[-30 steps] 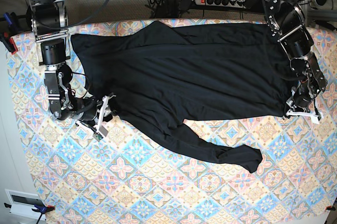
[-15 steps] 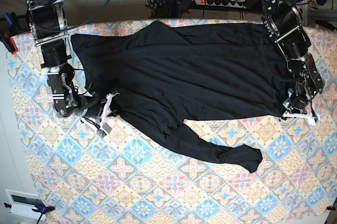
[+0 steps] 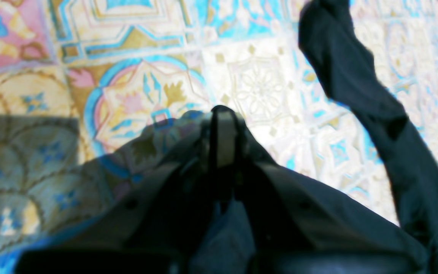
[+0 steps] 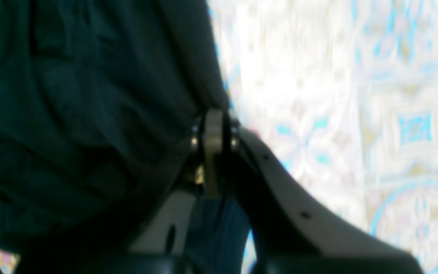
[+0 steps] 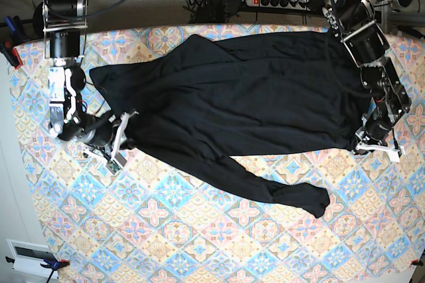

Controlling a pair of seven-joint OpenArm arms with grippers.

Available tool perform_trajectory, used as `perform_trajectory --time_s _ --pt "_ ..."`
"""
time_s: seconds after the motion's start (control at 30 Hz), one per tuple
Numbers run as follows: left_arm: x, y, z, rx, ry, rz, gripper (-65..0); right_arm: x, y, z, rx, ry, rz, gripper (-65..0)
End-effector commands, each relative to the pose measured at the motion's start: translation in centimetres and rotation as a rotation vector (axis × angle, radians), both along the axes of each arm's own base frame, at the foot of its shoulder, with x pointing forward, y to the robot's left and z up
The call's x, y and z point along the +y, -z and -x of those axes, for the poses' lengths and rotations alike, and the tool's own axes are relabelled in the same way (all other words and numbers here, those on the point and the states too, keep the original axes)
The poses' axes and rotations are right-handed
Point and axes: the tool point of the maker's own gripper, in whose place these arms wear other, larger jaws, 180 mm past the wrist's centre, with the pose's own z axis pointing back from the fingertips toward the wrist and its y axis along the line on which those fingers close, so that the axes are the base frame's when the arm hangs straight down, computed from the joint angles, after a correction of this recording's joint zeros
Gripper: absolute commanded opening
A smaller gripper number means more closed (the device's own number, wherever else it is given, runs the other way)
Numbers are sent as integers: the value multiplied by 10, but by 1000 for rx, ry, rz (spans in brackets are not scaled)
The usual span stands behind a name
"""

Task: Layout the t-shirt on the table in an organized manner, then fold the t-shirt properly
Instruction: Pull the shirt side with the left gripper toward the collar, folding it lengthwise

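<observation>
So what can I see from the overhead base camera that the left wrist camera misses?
Only the base view shows the whole t-shirt spread over the table, both arms, the right gripper shut on the shirt's edge, and the cables behind. Only the left wrist view shows, up close, the left gripper with its jaws shut, and the tile pattern in detail. Both show the black shirt, the patterned table and the left gripper at the shirt's edge.

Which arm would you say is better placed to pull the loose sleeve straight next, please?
Probably the left. Both tools are shut on the t-shirt, but the left tool grips the edge nearer the loose sleeve; the right tool pinches the far corner across the table.
</observation>
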Motion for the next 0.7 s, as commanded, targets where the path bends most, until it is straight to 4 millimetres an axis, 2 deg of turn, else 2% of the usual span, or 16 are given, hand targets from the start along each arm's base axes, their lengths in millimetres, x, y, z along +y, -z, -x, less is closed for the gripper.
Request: perform_trajectory --time_s 0.0,0.1,0.23,0.47,0.57,0.67 --pt "10 -27 -9 -75 -2 -29 -650 -2 -36 -17 -109 0 -19 -650" --pt "8 -32 2 -93 9 -43 -650 -10 -40 -6 -122 18 -1 -650" --pt "4 -38 19 -123 18 -38 -650 -14 -35 11 -112 27 7 -650" --pt "27 -53 60 -174 -52 -26 -650 -8 -26 35 -93 2 17 -650" --pt "37 -57 75 -177 -79 -20 -650 -18 -28 40 -102 34 19 -650" --pt "40 -57 80 -173 -89 -22 -650 -20 -29 41 -103 39 20 -650"
